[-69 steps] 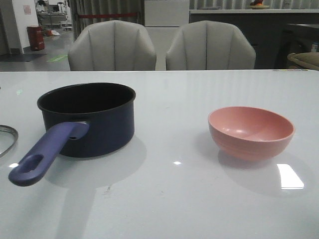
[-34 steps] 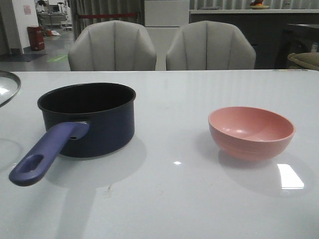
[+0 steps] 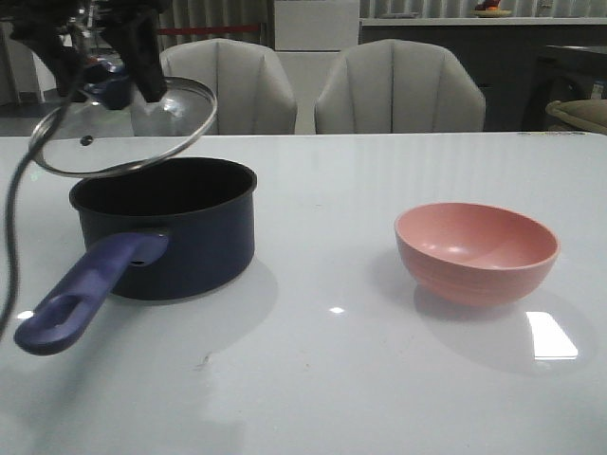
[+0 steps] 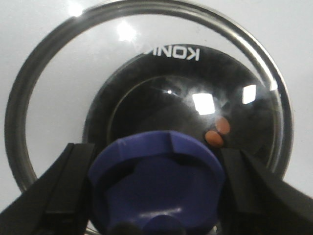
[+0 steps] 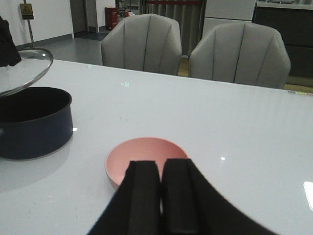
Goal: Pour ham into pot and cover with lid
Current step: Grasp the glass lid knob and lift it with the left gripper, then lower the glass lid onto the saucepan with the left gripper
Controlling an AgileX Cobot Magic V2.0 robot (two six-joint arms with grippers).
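Left tool (image 3: 106,66) clamps the blue knob, holding the round glass metal-rimmed lid (image 3: 123,128) tilted over the navy saucepan pot (image 3: 166,227) near the tabletop's left edge, ready to cover the orange-pink ham pieces (image 4: 218,132) inside; right tool (image 5: 159,196) sits clenched, empty.

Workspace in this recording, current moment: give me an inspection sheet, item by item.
Surface: white glossy table, glare patches.
Job's things: pot open, ham inside; lid held tilted above the pot; pink bowl looks empty.
Clutter: nothing seen.
Grippers: left gripper clamps the lid's knob; right gripper shut, empty, near the bowl.
Cables: black cable hangs at left.
Surroundings: two grey chairs behind.
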